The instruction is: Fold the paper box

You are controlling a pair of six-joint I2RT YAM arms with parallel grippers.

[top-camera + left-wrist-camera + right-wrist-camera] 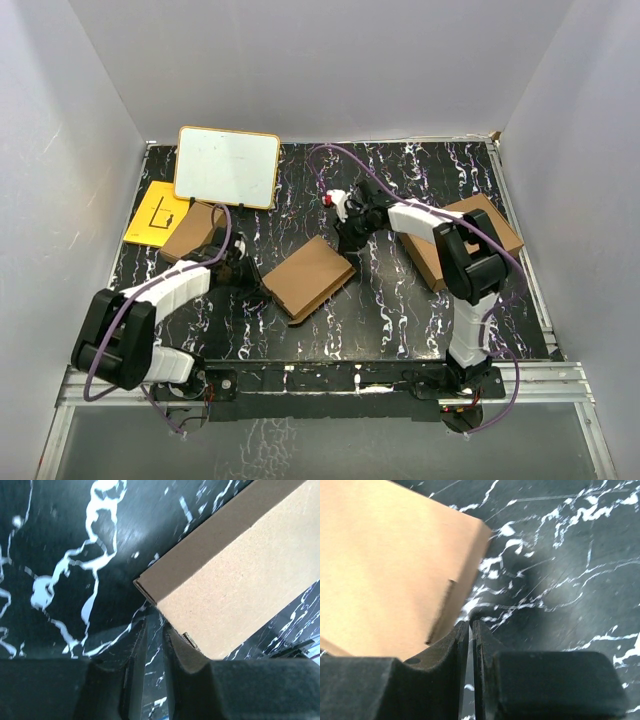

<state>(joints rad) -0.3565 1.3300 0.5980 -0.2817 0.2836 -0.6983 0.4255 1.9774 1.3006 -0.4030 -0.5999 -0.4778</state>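
the black marbled table (pixel 400 310) fills the walled workspace. a big box (pixel 507 236) lies at its right side, partly under the right arm. a whiteboard (pixel 228 166) leans at the back left. the paper box (pixel 308 278) lies near the middle of the table, between the two arms. it is turned on the diagonal, closed and flat, with its plain brown top up. a small box (pixel 188 235) sits at the left, in front of the whiteboard, with the left arm reaching over it. a yellow sheet (pixel 155 215) with black lines lies flat just left of that box.

the left gripper (pixel 154 630) is down at the paper box's left corner. its jaws stand a narrow gap apart, with bare table showing between them and nothing held. the box's corner and side wall (pixel 235 580) are just beside one finger; whether they touch cannot be told.

the right gripper (pixel 470 627) is low at the box's far right corner. its jaws are pressed almost together, only a sliver between them, and they pinch nothing. the box face (pixel 385 570) beside it shows a thin slit (pixel 440 611).
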